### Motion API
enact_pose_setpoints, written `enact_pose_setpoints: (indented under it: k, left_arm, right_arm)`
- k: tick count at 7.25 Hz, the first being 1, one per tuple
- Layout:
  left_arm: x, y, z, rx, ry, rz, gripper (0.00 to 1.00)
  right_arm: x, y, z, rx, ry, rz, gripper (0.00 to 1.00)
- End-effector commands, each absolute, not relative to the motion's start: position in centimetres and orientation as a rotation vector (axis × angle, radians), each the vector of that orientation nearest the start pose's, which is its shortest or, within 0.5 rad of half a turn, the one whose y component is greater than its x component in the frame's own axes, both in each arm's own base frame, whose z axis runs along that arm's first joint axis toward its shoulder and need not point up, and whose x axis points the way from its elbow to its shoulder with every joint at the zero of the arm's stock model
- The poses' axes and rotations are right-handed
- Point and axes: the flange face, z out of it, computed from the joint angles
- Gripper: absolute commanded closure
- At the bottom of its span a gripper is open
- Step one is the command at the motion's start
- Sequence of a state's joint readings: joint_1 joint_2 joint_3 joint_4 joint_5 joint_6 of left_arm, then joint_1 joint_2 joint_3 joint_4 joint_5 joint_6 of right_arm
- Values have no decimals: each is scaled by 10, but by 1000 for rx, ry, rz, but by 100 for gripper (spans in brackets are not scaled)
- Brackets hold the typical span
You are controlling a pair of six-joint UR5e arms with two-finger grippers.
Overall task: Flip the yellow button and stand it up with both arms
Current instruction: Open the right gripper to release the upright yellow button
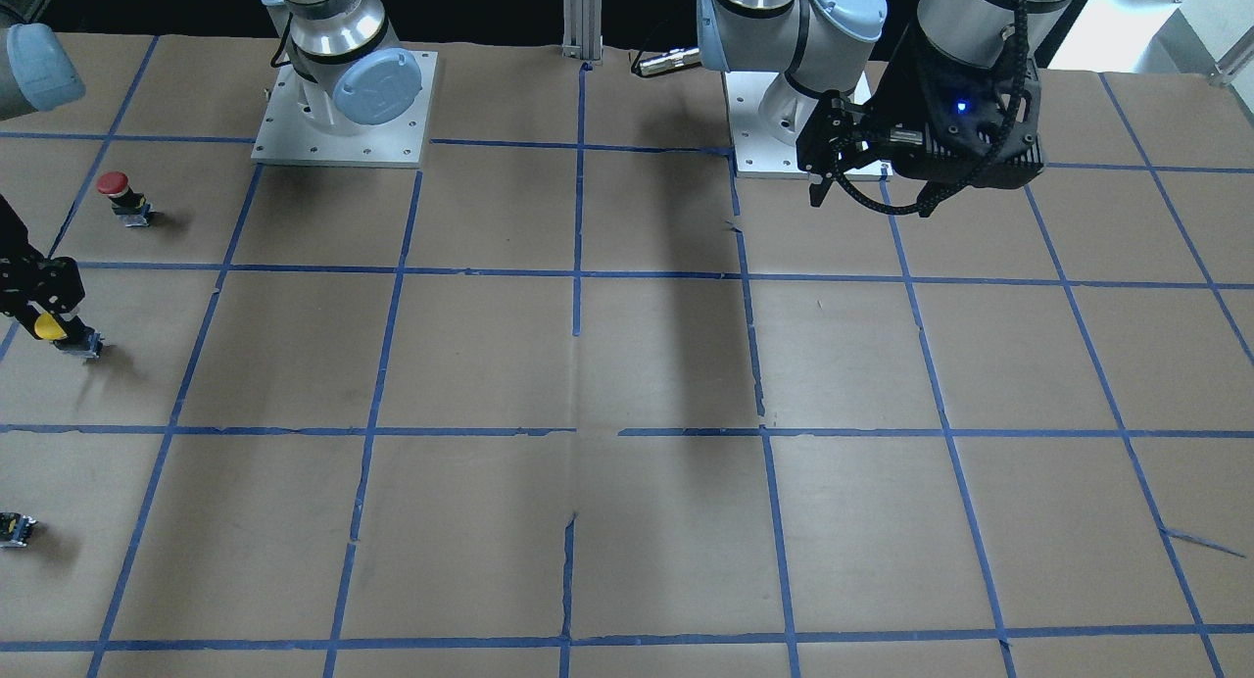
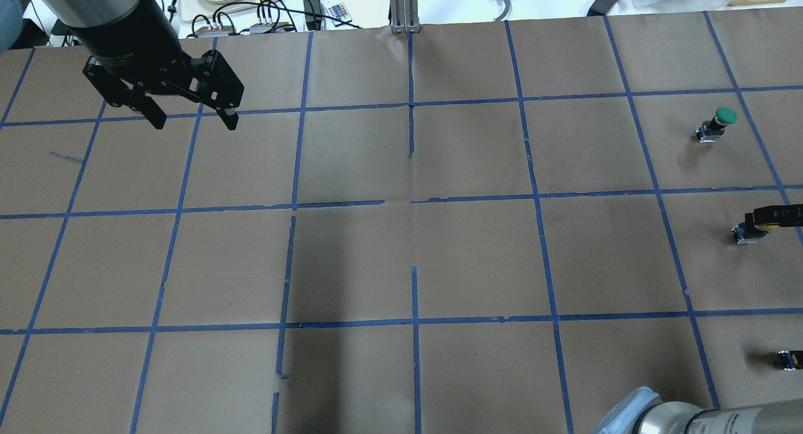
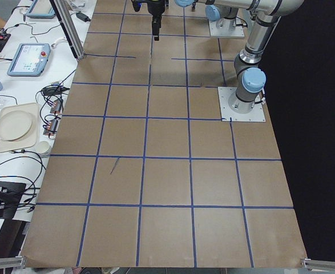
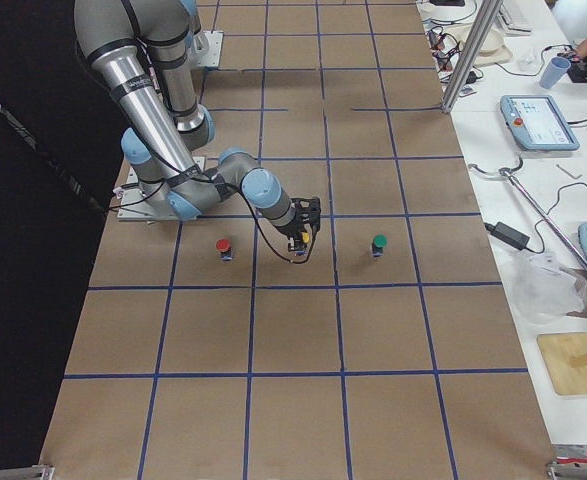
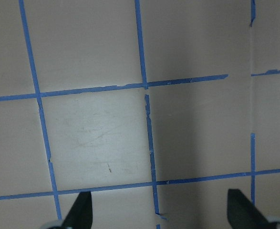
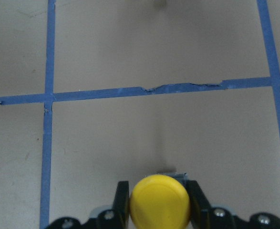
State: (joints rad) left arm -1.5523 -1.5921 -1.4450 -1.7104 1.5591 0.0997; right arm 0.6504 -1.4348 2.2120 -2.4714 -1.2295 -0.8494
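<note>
The yellow button (image 1: pixel 49 326) is well inside the table on my right side, tilted, its silver base (image 1: pixel 88 343) low at the paper. My right gripper (image 1: pixel 44 315) is shut on its cap. In the right wrist view the yellow cap (image 6: pixel 160 207) sits between the two black fingers (image 6: pixel 122 200). It also shows in the overhead view (image 2: pixel 764 226) and the exterior right view (image 4: pixel 297 243). My left gripper (image 2: pixel 191 117) is open and empty, held high over the far left of the table, far from the button. Its fingertips (image 5: pixel 80 212) stand wide apart over bare paper.
A red-capped button (image 1: pixel 118 193) stands near the right arm's base. A green-capped button (image 2: pixel 718 122) stands beyond the yellow one. Its base alone shows at the right edge of the overhead view, the red-capped button's cap being out of frame. Brown paper with a blue tape grid (image 2: pixel 414 202) covers the table.
</note>
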Motion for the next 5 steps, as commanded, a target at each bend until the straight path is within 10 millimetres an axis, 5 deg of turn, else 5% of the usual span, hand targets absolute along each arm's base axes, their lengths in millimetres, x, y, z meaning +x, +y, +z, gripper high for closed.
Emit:
enact_pose_setpoints:
  k: [1, 3, 5]
  left_arm:
    - [-125, -497, 526, 128, 3151, 52, 0]
    - [-125, -497, 526, 128, 3153, 52, 0]
    - [-125, -497, 527, 128, 3153, 50, 0]
  right_arm:
    - [-255, -403, 227, 79, 2975, -507, 28]
    - [-257, -402, 229, 83, 2994, -491, 6]
    - [-269, -399, 241, 99, 3111, -380, 1]
